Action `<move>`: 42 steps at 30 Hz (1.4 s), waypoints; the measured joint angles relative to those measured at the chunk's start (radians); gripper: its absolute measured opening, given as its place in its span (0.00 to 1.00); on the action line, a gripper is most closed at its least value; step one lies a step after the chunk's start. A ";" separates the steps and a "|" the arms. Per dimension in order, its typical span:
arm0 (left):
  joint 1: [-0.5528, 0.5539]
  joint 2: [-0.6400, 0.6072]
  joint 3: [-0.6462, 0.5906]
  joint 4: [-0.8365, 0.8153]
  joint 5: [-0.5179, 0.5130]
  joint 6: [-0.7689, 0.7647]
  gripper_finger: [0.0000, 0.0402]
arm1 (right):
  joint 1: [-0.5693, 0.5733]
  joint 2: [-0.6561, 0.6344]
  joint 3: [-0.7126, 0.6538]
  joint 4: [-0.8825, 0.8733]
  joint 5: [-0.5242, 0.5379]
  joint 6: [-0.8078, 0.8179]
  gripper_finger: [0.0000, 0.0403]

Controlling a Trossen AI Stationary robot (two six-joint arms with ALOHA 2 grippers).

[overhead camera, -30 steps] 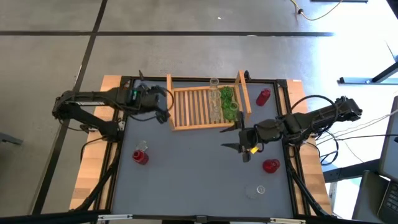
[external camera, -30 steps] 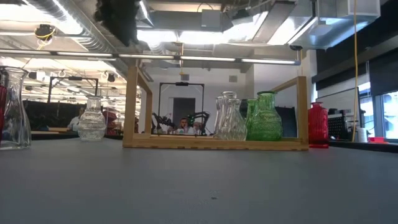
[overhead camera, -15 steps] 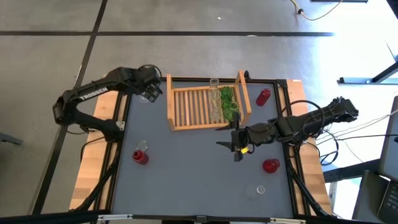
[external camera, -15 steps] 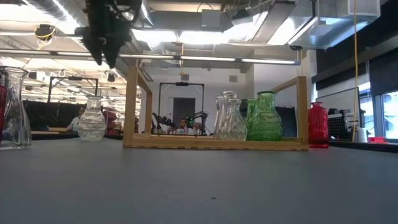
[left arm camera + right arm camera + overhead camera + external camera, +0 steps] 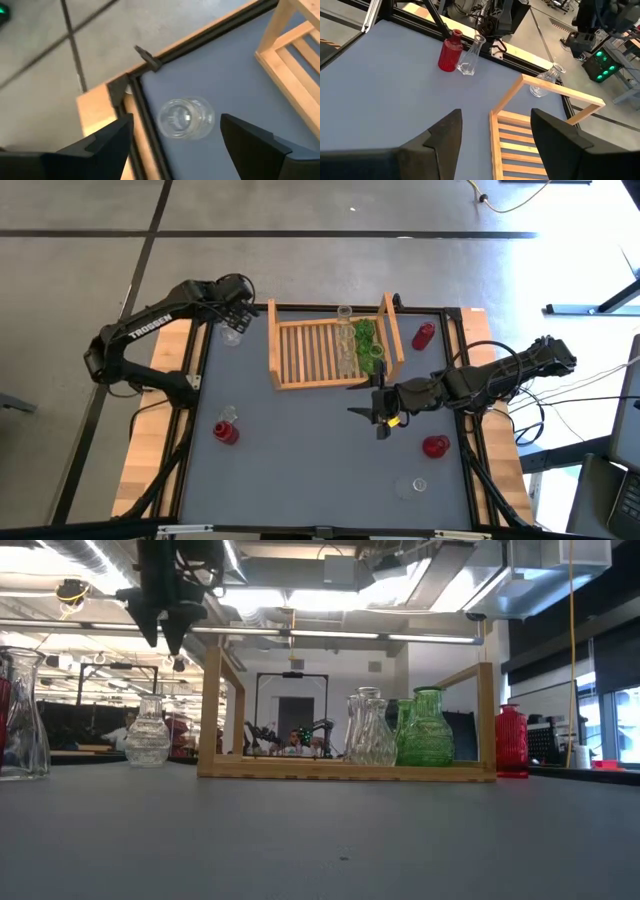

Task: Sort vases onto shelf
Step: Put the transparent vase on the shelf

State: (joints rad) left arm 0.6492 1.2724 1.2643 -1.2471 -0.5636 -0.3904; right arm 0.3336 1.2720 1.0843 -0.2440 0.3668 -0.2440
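My left gripper (image 5: 238, 318) hangs open above a round clear vase (image 5: 232, 337) standing at the table's far left corner. From the left wrist view I look down at a slant onto its top (image 5: 186, 117), with a finger on either side and above it. In the low view the gripper (image 5: 162, 628) is well above this vase (image 5: 147, 734). The wooden shelf (image 5: 290, 352) holds clear vases (image 5: 346, 350) and green vases (image 5: 369, 346) at its right end. My right gripper (image 5: 378, 414) is open over the table, near the shelf's near right corner.
A red vase (image 5: 424, 335) stands right of the shelf. A red vase (image 5: 226, 432) and a clear vase (image 5: 229, 415) stand near left. Another red vase (image 5: 435, 446) and a clear one (image 5: 419, 485) stand near right.
My left gripper has swung from beside the shelf's left board toward the table's far left corner and now hangs over the round clear vase. My right gripper has shifted a little toward the table's left, then held still. No vase has moved.
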 joint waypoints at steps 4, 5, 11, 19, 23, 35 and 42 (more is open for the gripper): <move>0.062 0.002 -0.053 0.050 0.080 0.008 0.73 | 0.000 0.002 0.000 -0.004 0.000 0.000 0.55; 0.086 0.002 -0.068 0.071 0.111 0.014 0.73 | 0.000 0.003 0.000 -0.010 0.000 0.000 0.55; 0.202 0.002 -0.148 0.156 0.193 0.045 0.73 | 0.000 0.003 0.000 -0.018 0.000 0.002 0.55; 0.272 -0.001 -0.225 0.239 0.242 0.084 0.73 | 0.000 0.003 0.000 -0.018 0.000 -0.006 0.55; 0.276 -0.001 -0.227 0.256 0.250 0.088 0.73 | 0.000 0.003 0.000 -0.017 -0.001 -0.007 0.55; 0.267 -0.018 -0.192 0.246 0.273 0.089 0.73 | 0.000 0.003 0.000 -0.017 -0.001 -0.008 0.55; 0.282 -0.029 -0.200 0.238 0.305 0.082 0.73 | 0.000 0.003 0.001 -0.017 -0.001 -0.008 0.55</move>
State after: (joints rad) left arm 0.9314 1.2434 1.0644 -1.0095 -0.2585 -0.3084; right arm 0.3332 1.2755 1.0855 -0.2611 0.3661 -0.2516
